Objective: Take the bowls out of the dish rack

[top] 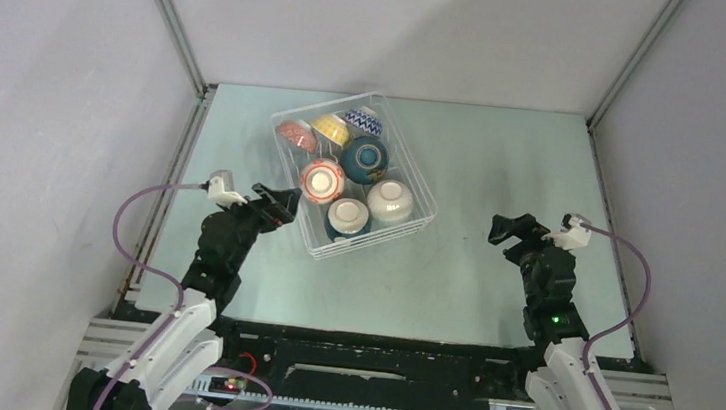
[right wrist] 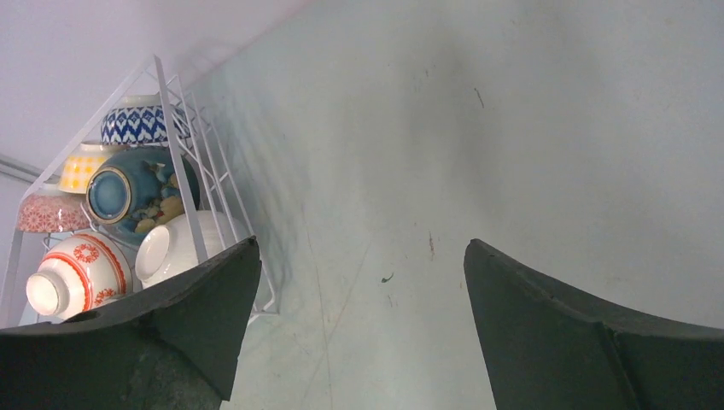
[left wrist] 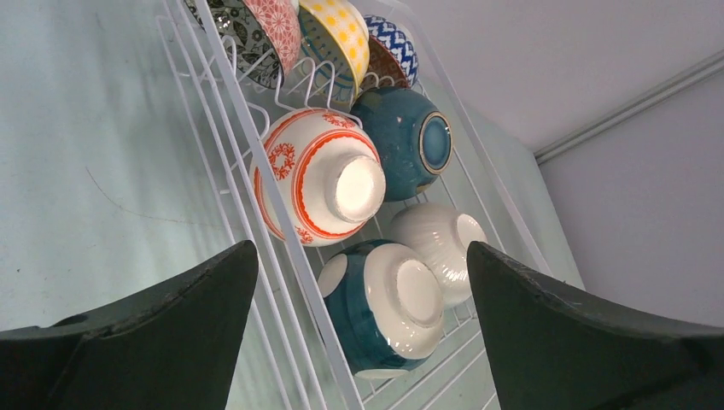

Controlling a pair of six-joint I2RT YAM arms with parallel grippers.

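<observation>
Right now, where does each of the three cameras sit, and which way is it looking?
Top: fixed high behind the arms, looking down on the table and rack; both arms show, with the left gripper and right gripper.
Left wrist: on the left arm, facing into the rack; its open fingers frame the view.
Right wrist: on the right arm, facing the table, rack at left; its open fingers show.
Shared: all three show the red-ringed bowl.

Nearest the black left gripper (top: 283, 204), inside a white wire dish rack (top: 376, 234), a round white ceramic bowl (top: 322, 180) is banded red-orange; beyond are seen a dark teal bowl (top: 364, 159), a yellow dotted bowl (top: 330, 129) and a blue-white zigzag bowl (top: 363, 121).
</observation>
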